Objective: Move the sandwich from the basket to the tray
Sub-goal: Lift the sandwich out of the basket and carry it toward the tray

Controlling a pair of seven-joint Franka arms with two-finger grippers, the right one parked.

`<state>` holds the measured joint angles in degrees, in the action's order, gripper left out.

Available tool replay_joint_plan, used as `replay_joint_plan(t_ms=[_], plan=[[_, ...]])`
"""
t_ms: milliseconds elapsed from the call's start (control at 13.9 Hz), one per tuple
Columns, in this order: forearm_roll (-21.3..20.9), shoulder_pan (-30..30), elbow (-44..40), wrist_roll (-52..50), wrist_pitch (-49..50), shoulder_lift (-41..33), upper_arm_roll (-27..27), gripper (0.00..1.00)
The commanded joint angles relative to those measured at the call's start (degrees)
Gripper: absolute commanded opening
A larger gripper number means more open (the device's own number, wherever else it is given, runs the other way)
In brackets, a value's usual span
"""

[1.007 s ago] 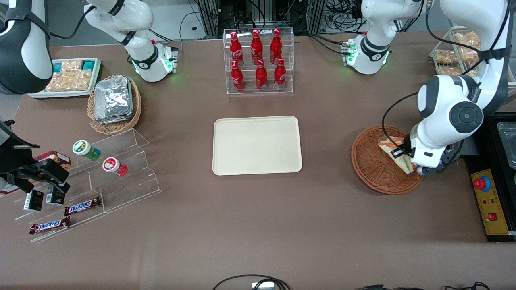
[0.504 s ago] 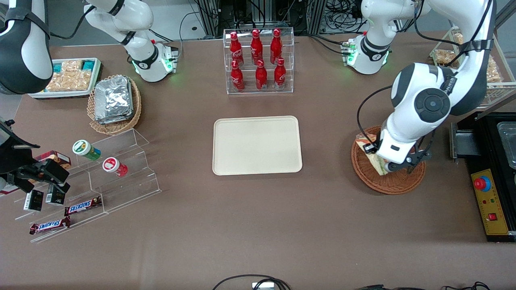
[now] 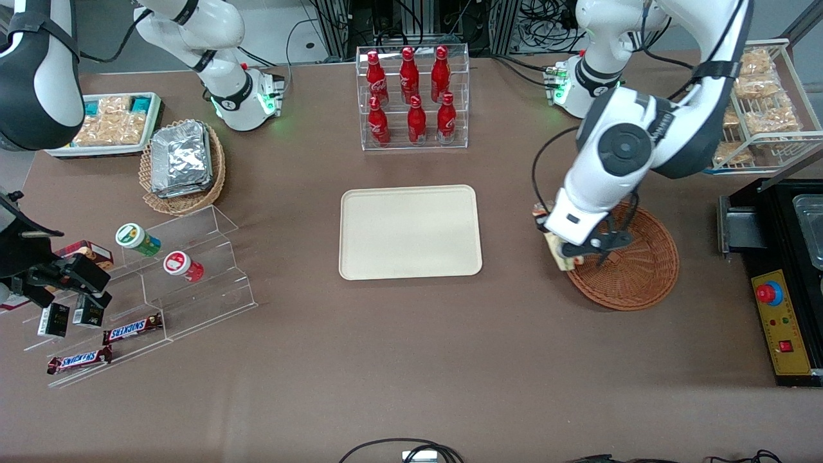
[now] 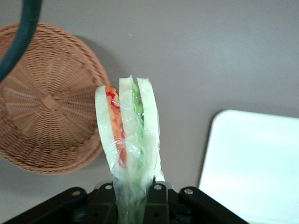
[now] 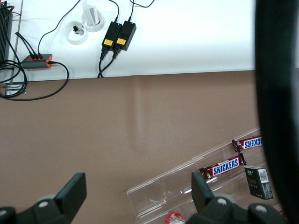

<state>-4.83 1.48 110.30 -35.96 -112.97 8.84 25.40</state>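
Observation:
My left gripper (image 3: 569,256) (image 4: 133,193) is shut on the clear-wrapped sandwich (image 4: 129,135), a white-bread wedge with orange-red and green layers. It hangs in the air over the rim of the reddish-brown wicker basket (image 3: 636,270) on the side toward the tray. In the front view only a small part of the sandwich (image 3: 554,244) shows under the wrist. The basket (image 4: 42,107) holds nothing. The cream tray (image 3: 410,231) (image 4: 254,163) lies flat mid-table, with bare tabletop between it and the gripper.
A clear rack of red bottles (image 3: 411,96) stands farther from the front camera than the tray. A wire shelf of bagged snacks (image 3: 759,103) and a black control box (image 3: 781,321) sit at the working arm's end. Foil packs in a tan basket (image 3: 183,164) and acrylic steps (image 3: 167,276) lie toward the parked arm's end.
The gripper has lifted the sandwich out of the basket and carried it sideways toward the tray, from over the basket's middle to its rim. The basket now lies mostly uncovered.

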Motion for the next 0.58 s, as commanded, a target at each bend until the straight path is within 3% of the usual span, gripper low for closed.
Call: replay_joint_plan(t_ms=[0, 504], plan=[[-0.4, 4.7, -2.1, -0.7, 1.3, 1.7, 0.9, 0.00], [-1.1, 15.7, -2.3, -0.8, -2.2, 4.5, 0.9, 0.01]])
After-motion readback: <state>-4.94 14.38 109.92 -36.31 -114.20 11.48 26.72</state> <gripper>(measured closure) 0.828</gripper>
